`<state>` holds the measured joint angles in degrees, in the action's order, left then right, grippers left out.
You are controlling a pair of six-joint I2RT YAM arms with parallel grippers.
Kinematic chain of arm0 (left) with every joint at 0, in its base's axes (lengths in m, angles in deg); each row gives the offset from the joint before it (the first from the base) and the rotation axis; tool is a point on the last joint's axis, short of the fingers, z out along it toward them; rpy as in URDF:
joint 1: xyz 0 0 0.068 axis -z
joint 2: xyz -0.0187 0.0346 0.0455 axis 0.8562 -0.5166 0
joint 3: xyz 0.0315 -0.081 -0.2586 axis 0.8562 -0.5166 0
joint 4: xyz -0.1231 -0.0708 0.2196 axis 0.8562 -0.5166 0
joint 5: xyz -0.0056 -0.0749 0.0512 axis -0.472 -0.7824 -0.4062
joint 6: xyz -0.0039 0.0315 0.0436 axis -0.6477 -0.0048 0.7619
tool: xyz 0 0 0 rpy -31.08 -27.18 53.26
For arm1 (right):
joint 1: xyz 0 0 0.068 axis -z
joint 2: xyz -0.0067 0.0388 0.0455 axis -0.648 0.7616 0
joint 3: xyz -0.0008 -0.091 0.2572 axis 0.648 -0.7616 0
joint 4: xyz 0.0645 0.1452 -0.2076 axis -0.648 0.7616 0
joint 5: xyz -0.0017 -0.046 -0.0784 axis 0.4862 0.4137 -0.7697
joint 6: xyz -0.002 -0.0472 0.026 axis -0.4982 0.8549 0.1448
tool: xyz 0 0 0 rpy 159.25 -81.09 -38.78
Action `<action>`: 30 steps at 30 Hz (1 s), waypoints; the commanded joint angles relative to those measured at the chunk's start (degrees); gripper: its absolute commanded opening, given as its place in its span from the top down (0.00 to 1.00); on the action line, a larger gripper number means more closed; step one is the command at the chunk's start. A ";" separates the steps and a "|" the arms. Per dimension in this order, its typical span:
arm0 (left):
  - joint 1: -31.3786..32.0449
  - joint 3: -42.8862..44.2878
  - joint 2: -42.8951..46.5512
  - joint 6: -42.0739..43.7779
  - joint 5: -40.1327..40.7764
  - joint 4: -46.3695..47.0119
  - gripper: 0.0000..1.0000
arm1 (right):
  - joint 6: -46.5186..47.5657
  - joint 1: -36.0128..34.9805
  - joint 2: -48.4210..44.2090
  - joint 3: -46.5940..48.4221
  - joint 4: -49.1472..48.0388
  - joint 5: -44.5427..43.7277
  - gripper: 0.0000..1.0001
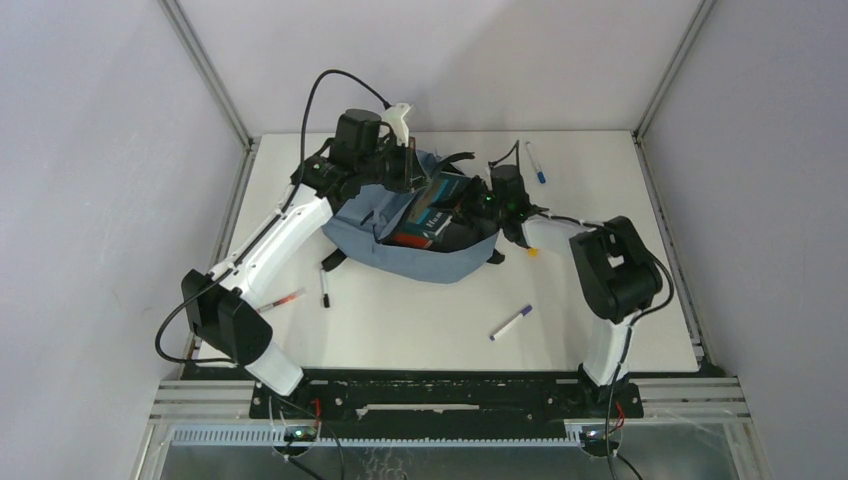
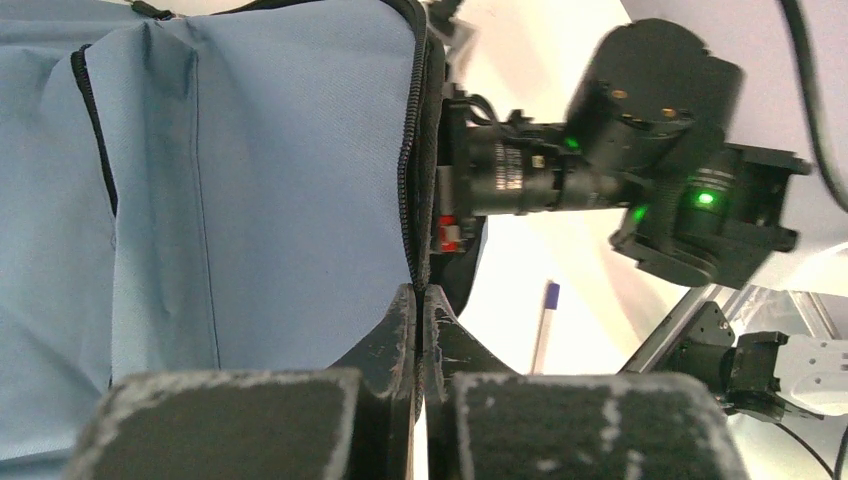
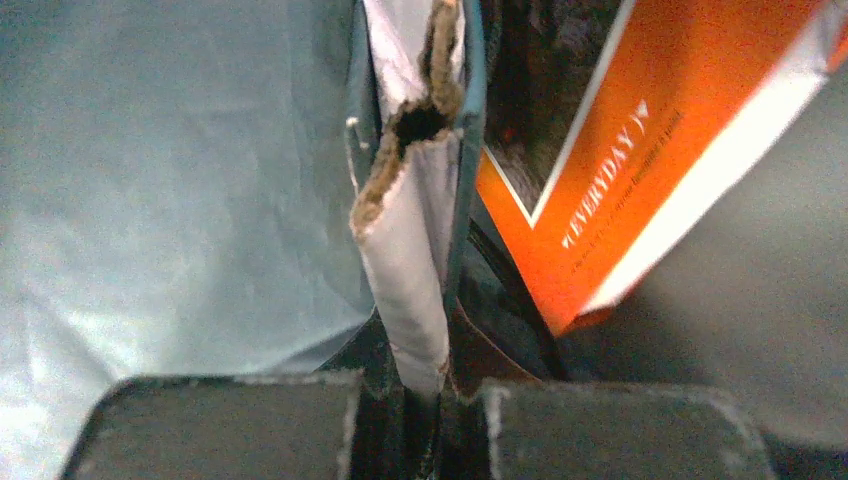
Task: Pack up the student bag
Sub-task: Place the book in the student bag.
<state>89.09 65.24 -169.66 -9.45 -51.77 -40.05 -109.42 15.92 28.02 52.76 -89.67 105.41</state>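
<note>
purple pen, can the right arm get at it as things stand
Probably not yet: the right gripper is shut on a book inside the bag. The pen lies in the open on the table near that arm, so likely yes once it lets go.

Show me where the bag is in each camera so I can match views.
Top: the bag lies just above centre, mouth open.
Left wrist: the bag fills the left half; the left gripper pinches its zipper edge.
Right wrist: the bag fabric fills the left side, beside the worn book in the right gripper.
Shared landmark: the orange book inside the bag, in top and right wrist views.
</note>
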 commanded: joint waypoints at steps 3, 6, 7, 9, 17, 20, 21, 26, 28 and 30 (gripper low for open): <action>-0.05 -0.02 2.59 0.53 -3.71 3.47 1.00 | -1.40 -2.29 7.62 9.04 -3.16 -3.71 1.00; -0.05 -0.03 2.18 0.11 -4.42 3.63 1.00 | -2.45 -3.26 10.88 11.54 -3.30 -5.35 1.00; -0.05 -0.03 2.00 -0.03 -4.57 3.71 1.00 | -2.65 -3.62 11.91 12.30 -3.31 -6.17 1.00; -0.06 0.05 1.84 -0.28 -4.82 3.94 1.00 | -2.72 -4.35 13.37 13.49 -3.04 -8.38 1.00; -0.18 0.00 1.87 -0.51 -3.55 3.63 1.00 | -0.13 -4.97 14.84 16.95 2.14 -10.04 0.40; -0.39 -0.14 1.96 -0.77 -3.03 3.68 1.00 | 2.50 -4.94 12.23 16.66 6.74 -10.46 0.24; -0.51 -0.12 1.90 -0.86 -2.87 3.65 1.00 | 3.21 -4.89 11.28 16.44 7.43 -10.49 0.19; -1.88 -0.20 1.48 -2.87 -1.68 4.48 1.00 | 7.00 -4.89 7.13 16.12 14.62 -11.23 0.06; -2.67 -0.20 1.20 -3.53 -1.60 4.60 1.00 | 7.77 -4.68 5.18 15.33 16.43 -11.89 0.06; -3.05 -0.48 1.13 -3.90 -1.46 4.88 1.00 | 8.32 -4.33 3.92 14.37 17.87 -11.99 0.06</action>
<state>87.23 65.24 -169.66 -11.07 -53.17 -39.14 -104.72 11.16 37.68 67.84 -76.07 95.00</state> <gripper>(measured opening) 0.011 0.939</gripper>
